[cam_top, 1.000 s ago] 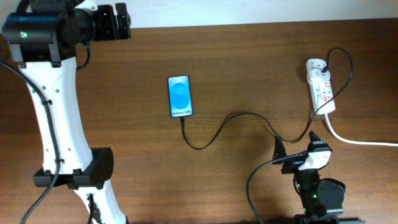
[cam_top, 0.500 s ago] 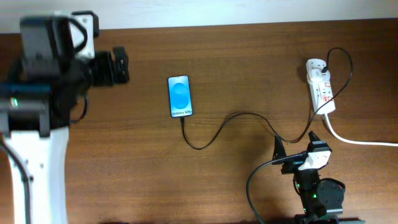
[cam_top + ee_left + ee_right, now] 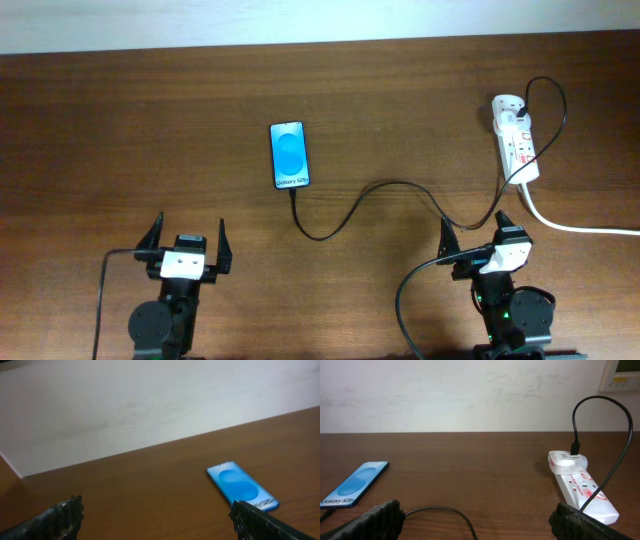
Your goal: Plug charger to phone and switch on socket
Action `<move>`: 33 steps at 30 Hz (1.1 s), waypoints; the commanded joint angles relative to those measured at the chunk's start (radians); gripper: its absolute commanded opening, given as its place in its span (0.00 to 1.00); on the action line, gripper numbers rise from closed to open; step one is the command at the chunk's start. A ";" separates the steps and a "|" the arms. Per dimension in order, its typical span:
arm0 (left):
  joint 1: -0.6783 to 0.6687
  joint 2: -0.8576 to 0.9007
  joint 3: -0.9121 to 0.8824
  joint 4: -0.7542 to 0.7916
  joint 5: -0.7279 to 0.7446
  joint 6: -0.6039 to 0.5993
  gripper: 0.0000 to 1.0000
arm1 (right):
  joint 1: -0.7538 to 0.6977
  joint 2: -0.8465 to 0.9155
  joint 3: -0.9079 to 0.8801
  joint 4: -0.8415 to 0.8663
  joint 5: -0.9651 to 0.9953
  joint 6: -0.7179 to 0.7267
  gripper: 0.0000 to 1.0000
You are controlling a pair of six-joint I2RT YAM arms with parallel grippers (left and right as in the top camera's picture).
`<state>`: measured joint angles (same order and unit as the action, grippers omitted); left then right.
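The phone (image 3: 290, 155) lies flat mid-table, blue screen lit, dark text at its near short edge; it also shows in the left wrist view (image 3: 241, 485) and the right wrist view (image 3: 352, 485). The charger cable (image 3: 375, 190) runs from the phone's near edge in loops to the socket (image 3: 516, 140), a white power strip at the right, which also shows in the right wrist view (image 3: 580, 485). The cable tip meets the phone's edge. My left gripper (image 3: 186, 238) is open and empty near the front left. My right gripper (image 3: 478, 229) is open and empty at the front right, beside the cable.
A thick white cord (image 3: 580, 226) runs from the socket off the right edge. A pale wall (image 3: 150, 400) stands behind the table's far edge. A white wall fixture (image 3: 624, 374) shows at the upper right.
The left arm has swung down from the upper left of the table to the front left, and its gripper now sits raised above the table near the table's front edge. The right arm has not moved.
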<state>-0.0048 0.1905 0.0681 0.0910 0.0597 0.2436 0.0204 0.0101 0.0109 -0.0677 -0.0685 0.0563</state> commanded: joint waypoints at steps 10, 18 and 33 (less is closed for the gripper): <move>0.027 -0.185 -0.059 -0.164 0.022 0.039 0.99 | 0.006 -0.006 -0.005 -0.005 -0.005 0.003 0.98; 0.027 -0.185 -0.059 -0.164 0.022 0.039 0.99 | 0.006 -0.006 -0.005 -0.005 -0.005 0.003 0.98; 0.027 -0.185 -0.059 -0.164 0.022 0.039 0.99 | 0.006 -0.006 -0.005 -0.005 -0.005 0.003 0.98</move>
